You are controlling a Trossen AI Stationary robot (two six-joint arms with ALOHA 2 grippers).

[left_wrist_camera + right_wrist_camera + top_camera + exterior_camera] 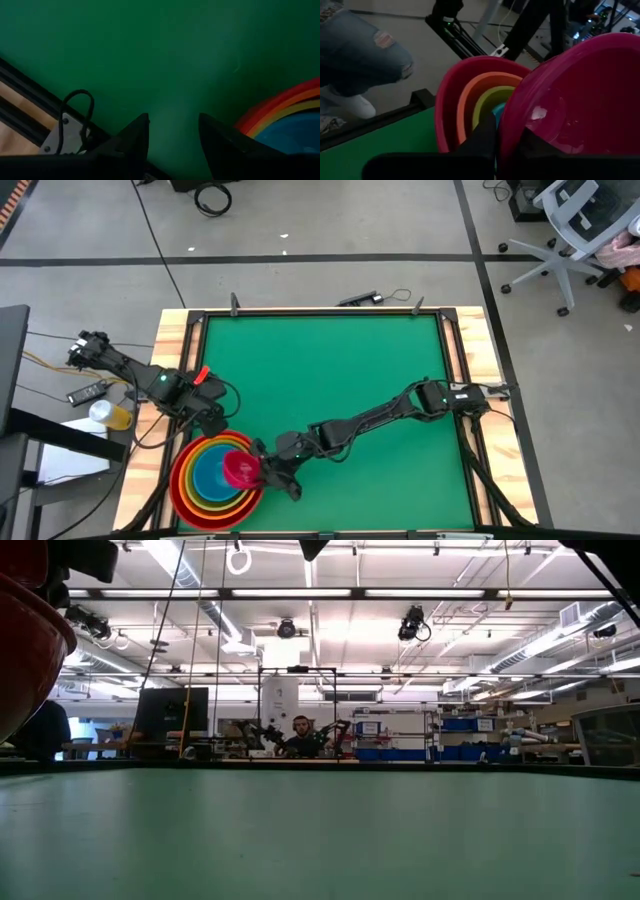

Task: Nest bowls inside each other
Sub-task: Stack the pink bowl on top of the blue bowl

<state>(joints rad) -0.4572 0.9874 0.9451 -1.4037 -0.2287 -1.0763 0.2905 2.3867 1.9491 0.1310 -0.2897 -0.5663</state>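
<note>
Four bowls sit nested at the table's near left corner: red (180, 480) outermost, then orange (470, 95), yellow-green (487, 102) and blue (212, 476) innermost. The red bowl's wall (25, 650) fills the low view's left edge. A magenta-pink bowl (240, 470) hangs tipped over the stack's right side, with my right gripper (258, 468) shut on it. My left gripper (215, 420) stands open just beyond the stack's far rim, pointing down at bare mat (172, 140), holding nothing. My right gripper pinches the magenta-pink bowl's rim (501, 142), one finger (485, 140) on the outside wall and one (535, 145) inside the hollow. The fingers reach in from the table's right side, slanting slightly down. The bowl is tipped on edge; whether it touches the stack I cannot tell.
The table's wooden frame (170, 350) and a black rail (30, 95) run close by the stack at the left edge. A person's jeans and white shoe (360, 55) stand beyond the near edge. The green mat (330, 370) stretches far and right of the stack.
</note>
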